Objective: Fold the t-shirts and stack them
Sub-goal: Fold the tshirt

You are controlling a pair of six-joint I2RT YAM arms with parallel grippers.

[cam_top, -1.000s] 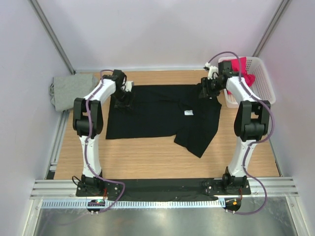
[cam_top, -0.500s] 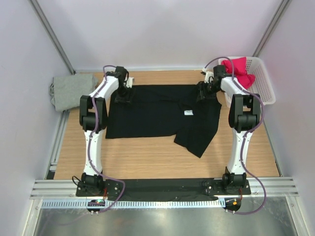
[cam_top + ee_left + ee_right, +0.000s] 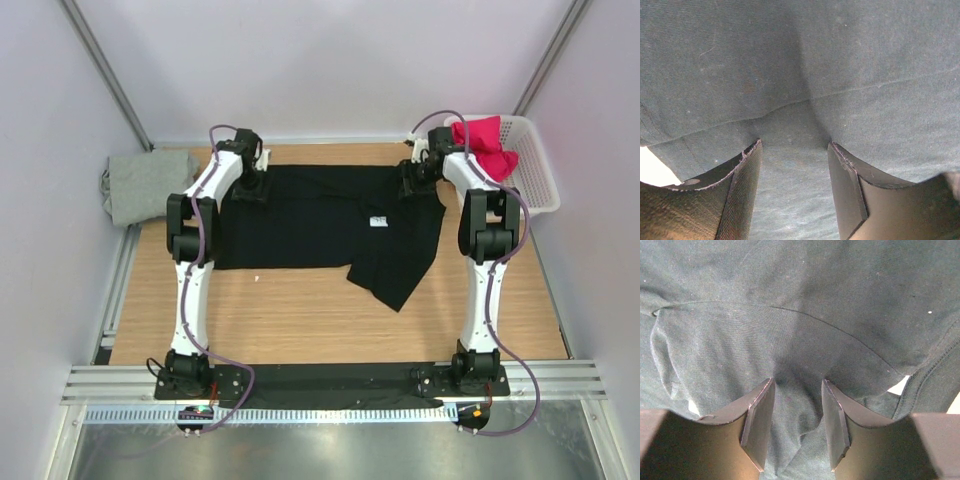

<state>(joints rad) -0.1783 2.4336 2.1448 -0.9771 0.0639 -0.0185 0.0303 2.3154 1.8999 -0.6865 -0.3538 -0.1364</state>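
Large black cloth t-shirt (image 3: 320,215) lies spread flat across the wooden surface (image 3: 300,320), small white chest mark (image 3: 377,222) facing up. Its far edge runs roughly straight between the two arms. The near right portion juts out skewed toward the near edge, not squared off.

Left tool (image 3: 795,144): fingers parted over black cloth at the shirt's far left corner, with creases running into the gap. Right tool (image 3: 797,380): likewise parted over a gathered ridge of the same shirt at its far right corner, close beside the white plastic mesh basket (image 3: 542,190).

Progress, as judged:
- Grey cloth t-shirt (image 3: 145,185) sits as a flat, compact rectangle at the far left, just off the wood. It looks already folded and is probably the base of the stack.
- Black shirt: no fold made yet. This reads as the spreading and tensioning step that comes before the first fold.
- Magenta-red cloth t-shirt (image 3: 485,135) is bunched in the basket, not yet laid out.

Estimate: about one of three done. Remaining: fold the black shirt, fetch and fold the red one, stack all three.
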